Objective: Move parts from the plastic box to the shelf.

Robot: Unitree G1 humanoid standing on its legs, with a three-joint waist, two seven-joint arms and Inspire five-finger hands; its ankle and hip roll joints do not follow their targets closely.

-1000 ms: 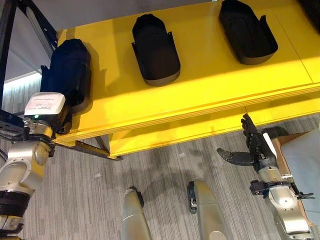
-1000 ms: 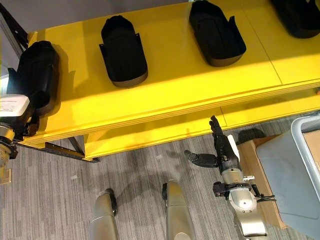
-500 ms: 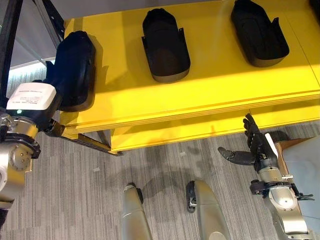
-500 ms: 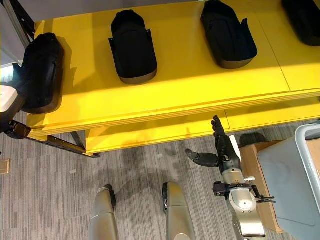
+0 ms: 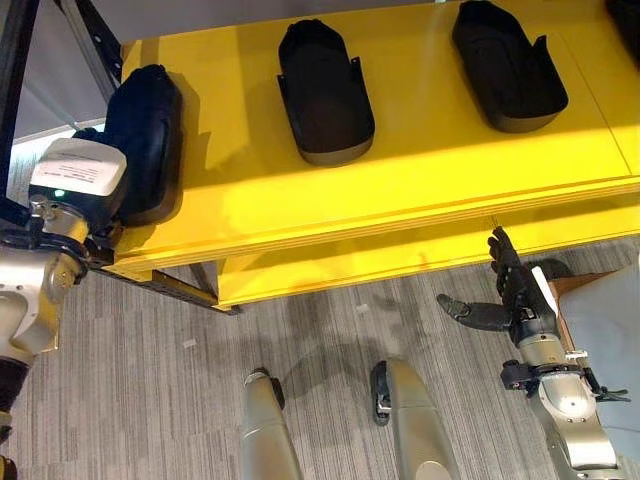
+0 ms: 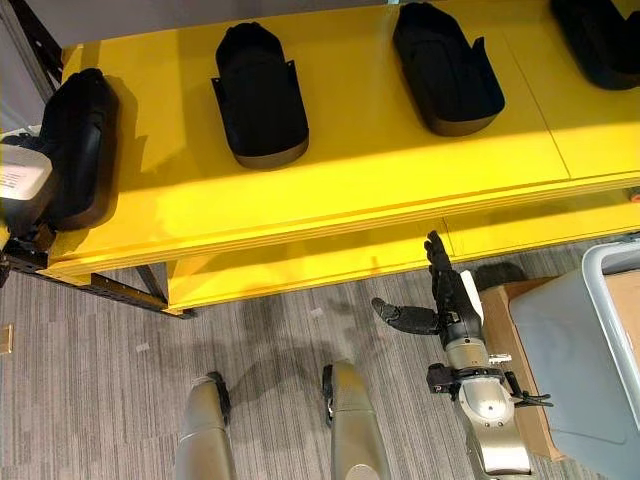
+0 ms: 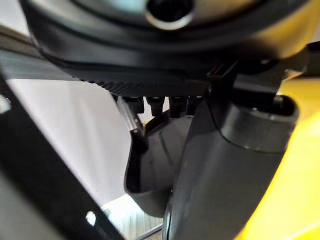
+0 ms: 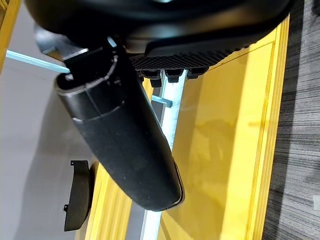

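Several black hollow parts lie on the yellow shelf (image 5: 420, 150): one at its left end (image 5: 148, 135), one in the middle (image 5: 325, 90), one to the right (image 5: 505, 65), and a further one at the far right (image 6: 600, 35). My left hand (image 7: 225, 170) is at the left side of the left-most part (image 7: 150, 165), which rests on the shelf; its grip is hidden by the wrist. My right hand (image 5: 515, 300) hangs open and empty below the shelf's front edge, thumb spread. The grey plastic box (image 6: 580, 350) stands to its right.
A black frame post (image 5: 25, 70) rises beside the shelf's left end. A lower yellow shelf level (image 5: 400, 255) juts out under the top one. The plastic box sits on a brown cardboard base (image 6: 505, 330). Grey striped floor lies in front.
The whole view has shifted a little. My left wrist has risen slightly beside the left-most part, which stays on the shelf. The right hand has held its place.
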